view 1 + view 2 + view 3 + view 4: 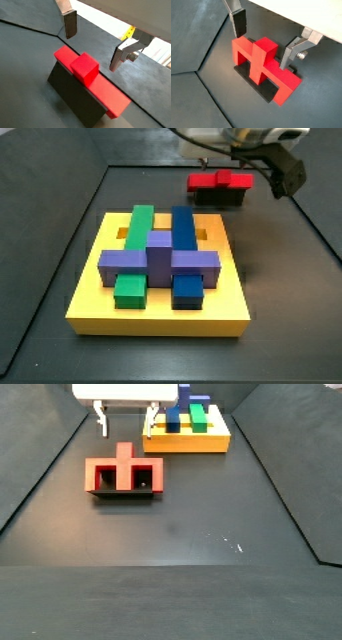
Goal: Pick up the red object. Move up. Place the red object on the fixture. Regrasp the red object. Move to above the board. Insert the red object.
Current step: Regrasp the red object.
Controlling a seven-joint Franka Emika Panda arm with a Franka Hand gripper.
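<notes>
Dark floor (201,524); fixture (123,492); board (160,313); hand (139,425) above

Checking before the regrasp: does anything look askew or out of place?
Nothing stands out. The red object sits squarely on the fixture; the open pincer hangs just above it, holding nothing.

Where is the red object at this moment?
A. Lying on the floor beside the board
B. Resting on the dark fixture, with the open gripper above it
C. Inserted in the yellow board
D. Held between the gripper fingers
B: the red object sits on the fixture, and the gripper hangs open above, its fingers touching nothing.
</notes>
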